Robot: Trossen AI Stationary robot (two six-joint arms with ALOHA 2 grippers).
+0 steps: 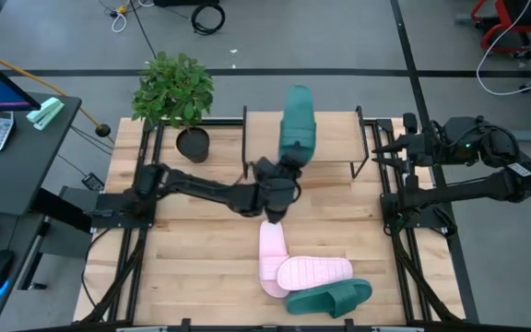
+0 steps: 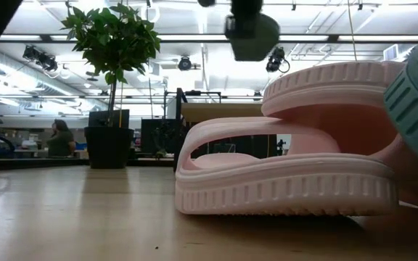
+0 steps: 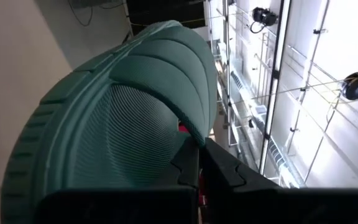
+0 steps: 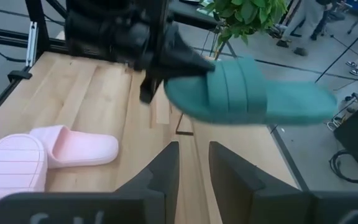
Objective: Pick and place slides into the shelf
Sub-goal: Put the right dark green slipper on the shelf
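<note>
Plant: leafy green plant in a dark round pot (image 1: 175, 97), at the table's far left corner, just beside the shelf's left frame
Left gripper: the left gripper (image 1: 284, 175) reaches in from the table's left edge to the middle of the table, fingers pinched on the toe end of one slide
Held slide: dark teal-green foam slide sandal with a wide ribbed strap (image 1: 297, 126), lifted clear of the table and pointing toward the far edge, its heel over the shelf's plank
Shelf: low rack with a light wooden plank top and thin black metal side frames (image 1: 335, 129), along the far edge of the table; no slide rests on it yet
Waiting slides: two pale pink foam slides (image 1: 293, 267), one overlapping the other, and a second dark teal-green slide (image 1: 332, 297) touching them, all grouped near the table's near edge, right of centre
Right gripper: the right gripper (image 1: 387, 148) waits by the shelf's right frame at the table's right edge, fingers spread apart, nothing between them
Handling: judged light, soft and springy, not fragile; the foam should give under the fingers, so an edge pinch at the heel rim or across the strap suits it best, and a long slide held by one end may droop or swing
</note>
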